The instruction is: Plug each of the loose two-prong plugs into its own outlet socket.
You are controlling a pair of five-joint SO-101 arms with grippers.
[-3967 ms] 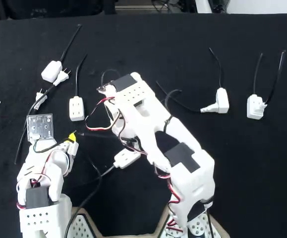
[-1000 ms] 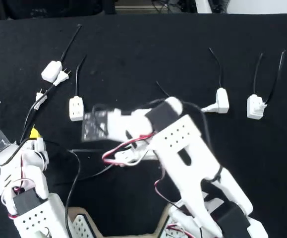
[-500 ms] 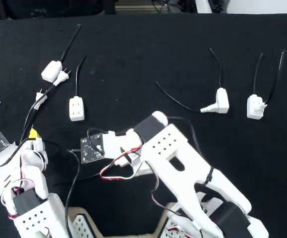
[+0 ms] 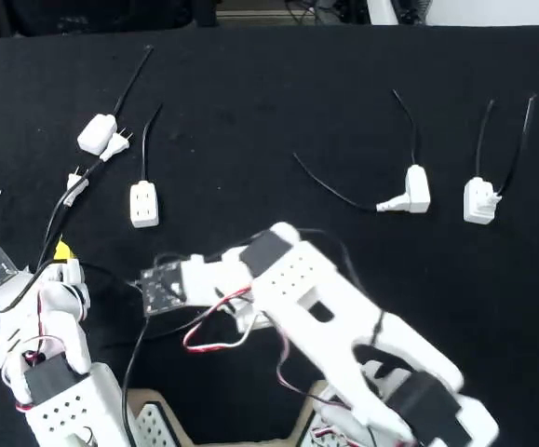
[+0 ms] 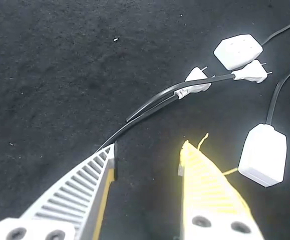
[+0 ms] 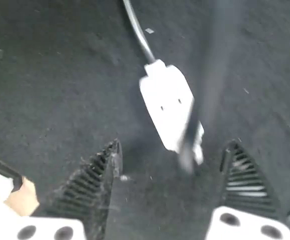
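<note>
While the right gripper (image 6: 174,146) and the left gripper (image 5: 148,146) both stood open and empty, plugs looked seated in the two sockets at the right of the table.
Between the right gripper's spread jaws, just past the fingertips, lay a white socket block (image 6: 169,107), not gripped. A second socket (image 5: 263,154) lay just beside the left gripper's yellow finger, a loose plug (image 5: 197,80) lay farther ahead, and beyond that was another plug (image 5: 251,72), prongs bare, next to a third socket (image 5: 238,51). By my reading, two pairings were left to do.

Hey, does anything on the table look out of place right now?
A dark cord lies across the white outlet socket between the open fingers of the right hand. It may foul a grasp. Its source is too blurred to tell.
</note>
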